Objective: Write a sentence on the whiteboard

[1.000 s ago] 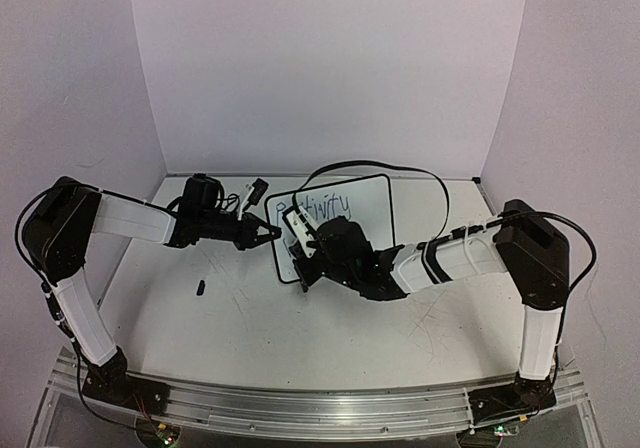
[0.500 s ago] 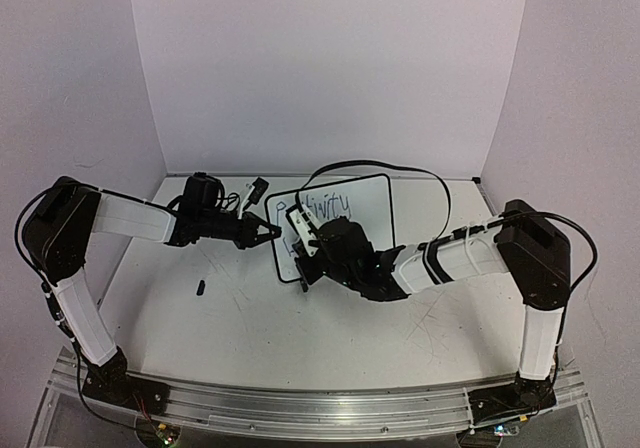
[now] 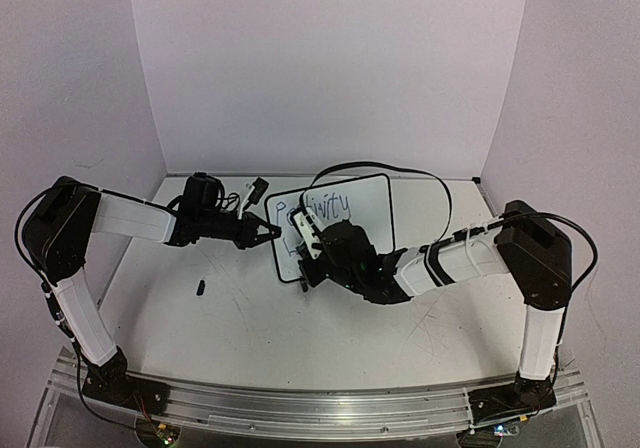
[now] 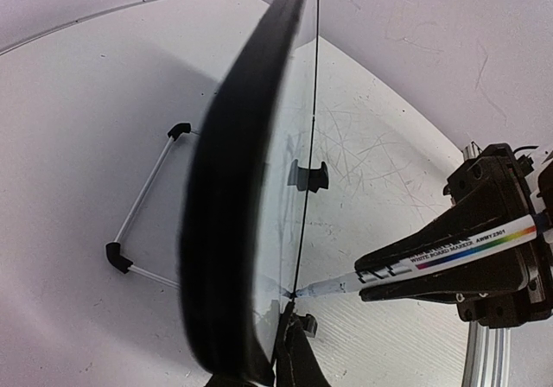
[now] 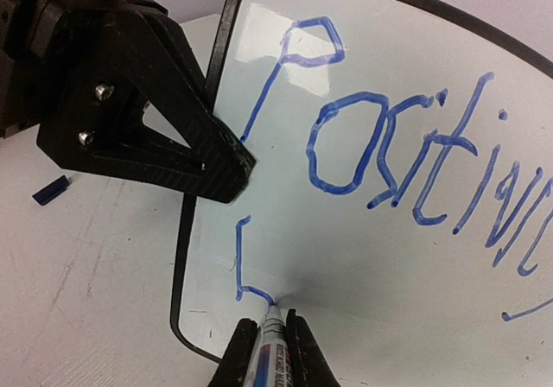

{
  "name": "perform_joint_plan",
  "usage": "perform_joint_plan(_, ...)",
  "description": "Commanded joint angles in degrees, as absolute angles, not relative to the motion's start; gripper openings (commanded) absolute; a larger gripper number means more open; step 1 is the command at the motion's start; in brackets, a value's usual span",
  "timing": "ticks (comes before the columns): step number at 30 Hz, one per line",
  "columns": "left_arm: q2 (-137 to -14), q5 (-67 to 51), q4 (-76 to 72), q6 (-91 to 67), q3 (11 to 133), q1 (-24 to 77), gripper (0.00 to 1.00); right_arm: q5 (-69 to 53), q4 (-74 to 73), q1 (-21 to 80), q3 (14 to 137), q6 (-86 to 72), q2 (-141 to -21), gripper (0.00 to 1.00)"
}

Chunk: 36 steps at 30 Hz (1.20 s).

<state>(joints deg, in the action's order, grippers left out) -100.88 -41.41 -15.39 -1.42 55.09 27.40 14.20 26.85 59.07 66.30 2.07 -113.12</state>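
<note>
At the lower left corner of the whiteboard [image 5: 389, 301], the right gripper [image 5: 271, 357] is pinching a marker [image 5: 274, 328] between pressed-in fingers, tip touching the surface just under the "P". The sentence [image 5: 389, 145] is only partly there: top line is showing "Positiv" and running out of the wrist view, and the second line is just starting, one short downstroke with a small hook at its foot. Looks like the first letter of the next word, so roughly half done by my guess. The whiteboard is standing upright on the table [image 3: 250, 318], and the left gripper [image 3: 268, 233] is clamping the board's left frame edge, fingers closed on it, bracing it. Small dark piece, probably the cap [image 3: 200, 288], is lying well to the left of the whiteboard. To do this step well: the right arm should be holding light, even tip pressure so the board is not tipping back, while the left is gripping firm. Strokes should be moving rightward away from the left frame, staying below the top line without crossing into it. Letter height should be matching the line above. The lower frame is near, so there is little room for downstrokes. The risk is skipping ink if the tip is lifting mid-letter.
</note>
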Motion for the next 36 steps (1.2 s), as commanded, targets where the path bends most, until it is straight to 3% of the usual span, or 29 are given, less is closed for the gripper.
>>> perform_joint_plan(1,-101.78,-27.07,-11.97,3.41,56.51,26.02,0.00,15.82,26.78,57.79,65.74,0.87,-113.22,0.00)
perform_joint_plan(36,-101.60,-26.80,-11.52,3.62,56.51,26.10,0.00,15.03,27.12,58.95,70.95,-1.20,-114.84,0.00)
